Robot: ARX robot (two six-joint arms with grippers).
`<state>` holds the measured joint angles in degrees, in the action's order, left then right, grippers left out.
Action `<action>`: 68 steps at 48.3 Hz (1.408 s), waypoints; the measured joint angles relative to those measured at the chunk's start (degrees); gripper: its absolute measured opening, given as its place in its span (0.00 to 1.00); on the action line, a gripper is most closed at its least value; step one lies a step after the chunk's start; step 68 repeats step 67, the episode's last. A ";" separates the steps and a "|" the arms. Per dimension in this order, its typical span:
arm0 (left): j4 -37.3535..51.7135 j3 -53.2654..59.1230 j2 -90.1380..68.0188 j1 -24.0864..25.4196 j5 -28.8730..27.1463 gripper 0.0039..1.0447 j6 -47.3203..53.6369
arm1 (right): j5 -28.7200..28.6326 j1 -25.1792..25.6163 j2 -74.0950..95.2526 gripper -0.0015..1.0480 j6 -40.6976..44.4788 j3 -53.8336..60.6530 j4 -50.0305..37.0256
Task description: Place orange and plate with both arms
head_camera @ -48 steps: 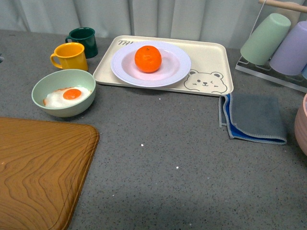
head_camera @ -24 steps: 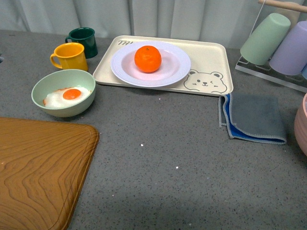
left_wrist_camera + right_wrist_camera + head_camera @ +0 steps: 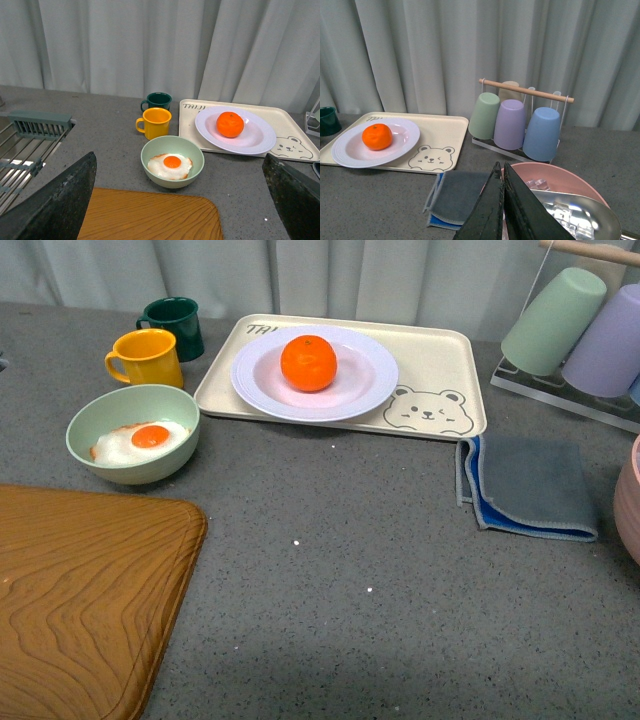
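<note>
The orange [image 3: 308,362] sits in the middle of the white ribbed plate [image 3: 372,387], which rests on the beige bear tray [image 3: 440,370] at the back of the grey table. Both also show in the left wrist view, the orange [image 3: 230,124] on the plate [image 3: 260,140], and in the right wrist view, the orange [image 3: 377,136] on the plate [image 3: 345,150]. Neither gripper shows in the front view. My left gripper [image 3: 180,200] is open and empty, well back from the tray. My right gripper [image 3: 501,172] is shut and empty, above a grey cloth's edge.
A pale green bowl [image 3: 85,430] with a fried egg, a yellow mug [image 3: 148,358] and a dark green mug [image 3: 175,325] stand left of the tray. A wooden board [image 3: 80,600] lies front left. A grey-blue cloth [image 3: 530,485], a cup rack [image 3: 575,325] and a pink bowl [image 3: 580,185] are at the right.
</note>
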<state>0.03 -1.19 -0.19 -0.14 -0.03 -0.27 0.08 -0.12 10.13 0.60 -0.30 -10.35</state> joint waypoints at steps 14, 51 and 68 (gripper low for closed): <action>0.00 0.00 0.00 0.00 0.00 0.94 0.00 | -0.13 0.02 -9.84 0.01 0.00 -0.02 10.23; 0.00 0.00 0.00 0.00 0.00 0.94 0.02 | -0.13 0.02 -9.88 0.91 -0.11 -0.02 10.27; 0.00 0.00 0.00 0.00 0.00 0.94 0.02 | -0.15 0.02 -9.88 0.91 -0.11 -0.02 10.27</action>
